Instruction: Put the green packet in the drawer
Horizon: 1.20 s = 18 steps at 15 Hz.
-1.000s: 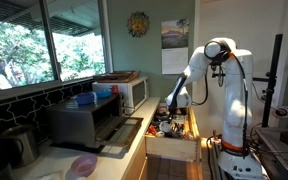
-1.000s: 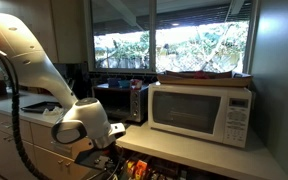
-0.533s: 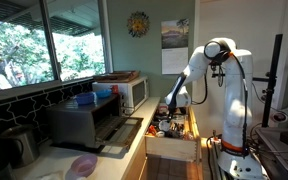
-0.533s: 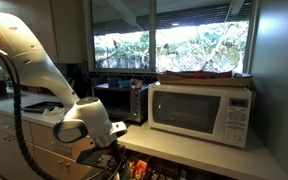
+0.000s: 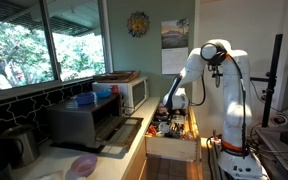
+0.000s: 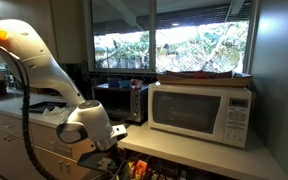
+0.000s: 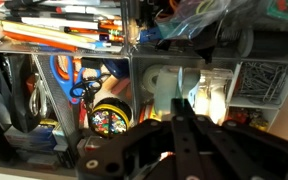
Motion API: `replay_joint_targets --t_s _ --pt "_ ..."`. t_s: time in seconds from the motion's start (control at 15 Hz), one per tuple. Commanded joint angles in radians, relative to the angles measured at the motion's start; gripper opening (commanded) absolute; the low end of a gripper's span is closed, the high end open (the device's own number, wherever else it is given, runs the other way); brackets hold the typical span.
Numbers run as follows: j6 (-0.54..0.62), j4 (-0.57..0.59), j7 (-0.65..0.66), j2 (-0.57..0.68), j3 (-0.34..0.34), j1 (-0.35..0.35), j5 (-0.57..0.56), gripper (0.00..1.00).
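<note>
Over the open drawer (image 5: 172,150), gripper (image 5: 173,103): hangs pointing down, close above the clutter inside. It also shows low in an exterior view (image 6: 108,162).
Fingers (image 7: 194,145): dark, meeting along a thin seam in the middle of the wrist view, so they look pressed together. It is too dim and blurred to tell whether anything is nipped between them.
Below the tips: a round tin (image 7: 110,116) of coloured bits sits to one side and a pale roll (image 7: 162,90) just beside the seam. A divider (image 7: 130,70) stands between their compartments.
Packet: I cannot pick it out for sure. A crinkled blue-green wrapper (image 7: 196,12) lies in the compartment at the top edge of the wrist view, and I cannot tell whether that is it.
Other contents: orange and black sticks (image 7: 64,38) lie crosswise in the upper compartment, and blue loops (image 7: 72,85) sit beside the tin.
Arm (image 5: 216,70): white, bent high above the drawer, rising from a stand beside it. In an exterior view (image 6: 39,60) it arches from the upper corner down to the gripper.
Counter (image 5: 124,155): runs alongside the drawer.
On the counter: a dark toaster oven (image 5: 89,122) and, farther back, a white microwave (image 5: 134,92). Both also show in an exterior view, the oven (image 6: 119,100) beside the microwave (image 6: 204,115).
Near end of the counter: a pink object (image 5: 82,165) and a dark kettle (image 5: 19,145).
</note>
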Motion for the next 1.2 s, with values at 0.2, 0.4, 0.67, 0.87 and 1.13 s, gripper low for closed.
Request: replay_joint_targets --t_s 0.2,0.4,0.67,0.87,1.13 --pt "0.065 0.048 -0.12 0.088 0.077 -0.056 0.129 0.0" --pt "0.044 0.072 -0.172 0.113 0.131 -0.1 0.17 0.0" --pt "0.011 0.112 -0.276 0.13 0.264 -0.188 0.285 0.0" --pt "-0.013 0.14 -0.335 0.158 0.333 -0.24 0.382 0.0" --pt "-0.071 0.116 -0.343 0.212 0.322 -0.267 0.383 0.0"
